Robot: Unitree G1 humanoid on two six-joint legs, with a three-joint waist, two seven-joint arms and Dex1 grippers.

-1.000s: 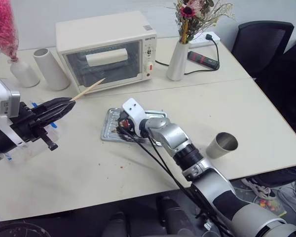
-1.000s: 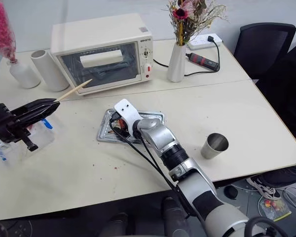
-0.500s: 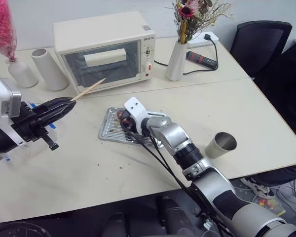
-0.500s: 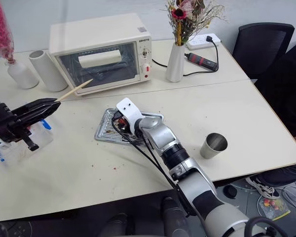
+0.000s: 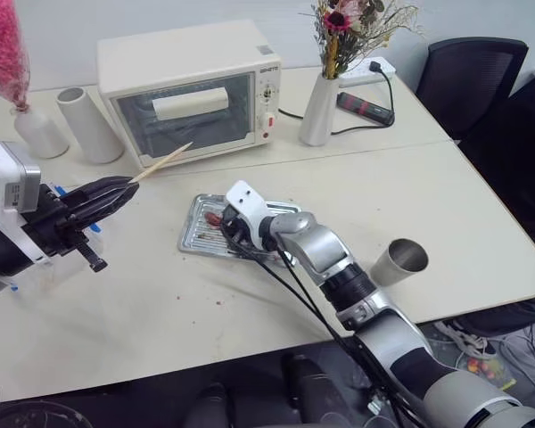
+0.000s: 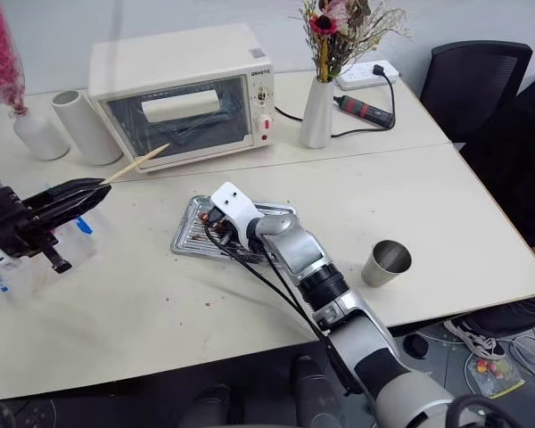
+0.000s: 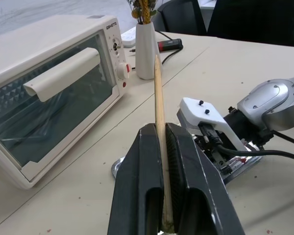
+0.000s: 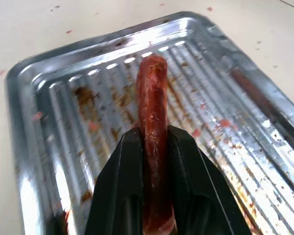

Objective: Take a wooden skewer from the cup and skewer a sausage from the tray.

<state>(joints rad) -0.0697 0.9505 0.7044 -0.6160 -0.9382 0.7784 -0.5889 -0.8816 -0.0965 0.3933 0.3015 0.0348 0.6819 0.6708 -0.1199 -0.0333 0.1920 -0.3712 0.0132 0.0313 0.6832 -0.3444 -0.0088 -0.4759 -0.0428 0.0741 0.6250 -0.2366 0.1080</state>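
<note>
The wooden skewer [image 7: 157, 88] sticks out of my left gripper [image 7: 160, 128], which is shut on it and held level above the table's left side, its point toward the toaster oven. My right gripper [image 8: 154, 134] is shut on the dark-red sausage [image 8: 153, 98], gripping it along its length over the ribbed, stained silver tray [image 8: 63, 112]. From the head, the tray [image 5: 194, 235] lies at the table's centre with the sausage's end [image 5: 214, 218] showing beside the right gripper [image 5: 223, 223]. The grey metal cup [image 5: 399, 261] stands to the right, near the front edge.
A white toaster oven [image 5: 189, 89] stands behind the tray. A white cylinder [image 5: 87, 123] and a vase of pink flowers [image 5: 37, 130] are at the back left, a white flower vase [image 5: 321, 109] at the back right. A clear container [image 6: 45, 251] sits under the left hand.
The right gripper has closed on the sausage and shifted slightly to the right over the tray. The left gripper with the skewer has stayed in place.
</note>
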